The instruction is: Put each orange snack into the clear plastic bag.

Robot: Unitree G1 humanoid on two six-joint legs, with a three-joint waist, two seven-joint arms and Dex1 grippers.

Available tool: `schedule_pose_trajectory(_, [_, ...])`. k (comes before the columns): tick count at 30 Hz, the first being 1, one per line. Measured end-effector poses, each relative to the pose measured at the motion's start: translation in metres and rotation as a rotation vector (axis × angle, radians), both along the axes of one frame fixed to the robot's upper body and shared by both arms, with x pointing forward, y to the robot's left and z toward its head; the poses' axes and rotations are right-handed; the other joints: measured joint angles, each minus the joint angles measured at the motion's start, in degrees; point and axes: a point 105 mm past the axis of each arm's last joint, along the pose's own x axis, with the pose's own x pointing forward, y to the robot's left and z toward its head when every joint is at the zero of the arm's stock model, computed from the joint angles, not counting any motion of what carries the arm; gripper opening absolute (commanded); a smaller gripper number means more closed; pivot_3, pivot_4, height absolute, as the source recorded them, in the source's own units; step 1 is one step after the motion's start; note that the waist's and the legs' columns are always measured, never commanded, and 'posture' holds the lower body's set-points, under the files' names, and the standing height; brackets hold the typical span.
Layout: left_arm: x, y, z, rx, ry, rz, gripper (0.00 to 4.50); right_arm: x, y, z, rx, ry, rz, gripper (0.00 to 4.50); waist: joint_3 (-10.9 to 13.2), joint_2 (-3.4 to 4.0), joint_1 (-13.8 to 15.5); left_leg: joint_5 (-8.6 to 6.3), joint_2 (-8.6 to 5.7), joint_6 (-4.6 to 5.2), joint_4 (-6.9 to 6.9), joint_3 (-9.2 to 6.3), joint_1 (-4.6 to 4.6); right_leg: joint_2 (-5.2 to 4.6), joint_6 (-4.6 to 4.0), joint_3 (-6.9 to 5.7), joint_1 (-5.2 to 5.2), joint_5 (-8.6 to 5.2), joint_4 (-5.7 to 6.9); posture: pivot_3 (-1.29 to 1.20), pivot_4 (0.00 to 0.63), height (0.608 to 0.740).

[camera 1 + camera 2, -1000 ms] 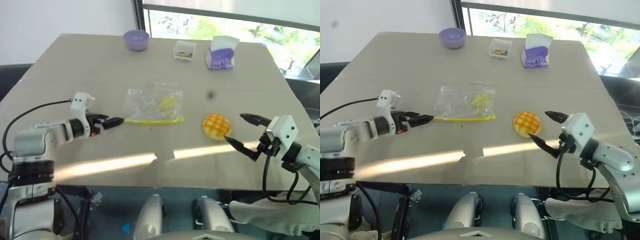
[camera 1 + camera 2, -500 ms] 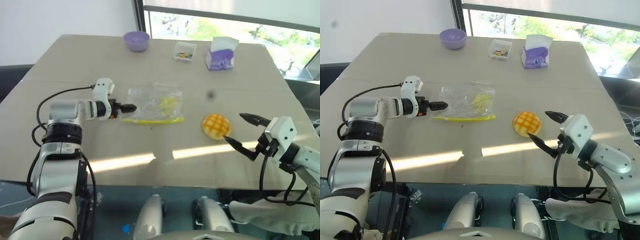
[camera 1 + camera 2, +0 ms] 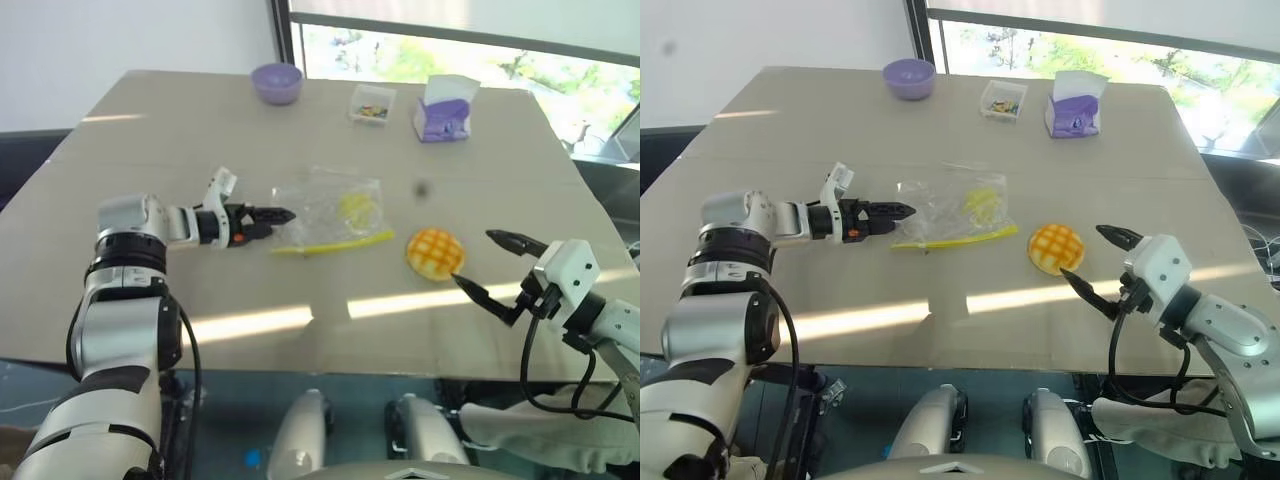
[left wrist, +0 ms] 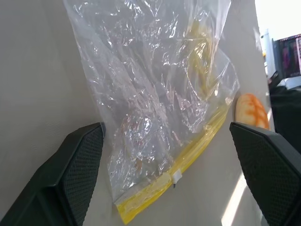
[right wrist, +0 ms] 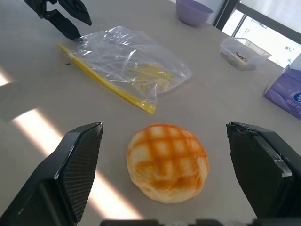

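Beige table (image 3: 150, 130) under daylight from a window at the far edge, with a bright sun stripe crossing the near side.

From my remote station I see the round yellow-orange bun with a darker criss-cross grid on top (image 3: 434, 252) resting on the table toward the right, outside the bag and untouched. Just beside it, toward the left, lies the crinkly clear plastic zip bag (image 3: 325, 208), flat on the table, its yellow seal strip (image 3: 335, 244) along the near edge with one end close to the bun. Small yellow-green bits show inside the bag.

Left gripper (image 3: 275, 215) sits at the bag's left edge, pointing toward it. In the left wrist view its two black fingers (image 4: 77, 169) stand wide apart on either side of the bag's corner; I cannot tell whether a tip touches the plastic. Jaws released, nothing held.

Right gripper (image 3: 493, 266) hovers just to the right of the bun, aimed at it. In the right wrist view its fingers (image 5: 77, 162) are spread wide with the bun framed between them and apart from both. Jaws released, empty.

Along the far side of the table, well apart from the bag: a small purple bowl (image 3: 275, 82), a small clear box of colourful bits (image 3: 371, 103) and a purple and white tissue pack (image 3: 444, 108).
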Motion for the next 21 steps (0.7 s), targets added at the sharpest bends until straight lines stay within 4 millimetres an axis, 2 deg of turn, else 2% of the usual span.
schedule_pose_trajectory(6, [0.007, -0.023, -0.01, -0.059, -0.003, -0.015, 4.47, 0.0, 0.0, 0.0, 0.0, 0.0, 0.0, 4.5, -0.51, 0.24, 0.92, -0.04, -0.11, 0.07, 0.04, -0.04, 0.08, -0.06, 0.02, -0.04, 0.17, 0.0, -0.07, 0.0, 0.15, 0.74])
schedule_pose_trajectory(13, [0.013, -0.039, -0.017, -0.104, 0.009, -0.004, 4.47, 0.0, 0.0, 0.001, 0.0, -0.002, -0.001, 4.5, -1.25, 0.48, 1.35, -0.05, -0.32, 0.11, 0.08, -0.2, 0.11, -0.12, 0.17, -0.08, 0.29, -0.09, -0.1, 0.0, 0.15, 0.74])
schedule_pose_trajectory(16, [0.016, -0.046, -0.02, -0.102, 0.027, 0.016, 3.53, -0.003, 0.002, 0.001, -0.001, -0.008, 0.002, 4.5, -1.29, 0.49, 1.33, -0.06, -0.34, 0.13, 0.08, -0.24, 0.12, -0.13, 0.18, -0.09, 0.32, -0.1, -0.11, 0.0, 0.15, 0.74])
schedule_pose_trajectory(21, [0.015, -0.051, -0.028, -0.082, 0.078, 0.028, 1.18, -0.005, 0.003, 0.0, 0.004, -0.006, -0.012, 4.5, -1.28, 0.47, 1.13, -0.08, -0.35, 0.17, 0.06, -0.23, 0.04, -0.12, 0.18, -0.09, 0.27, -0.09, -0.14, 0.0, 0.15, 0.74])
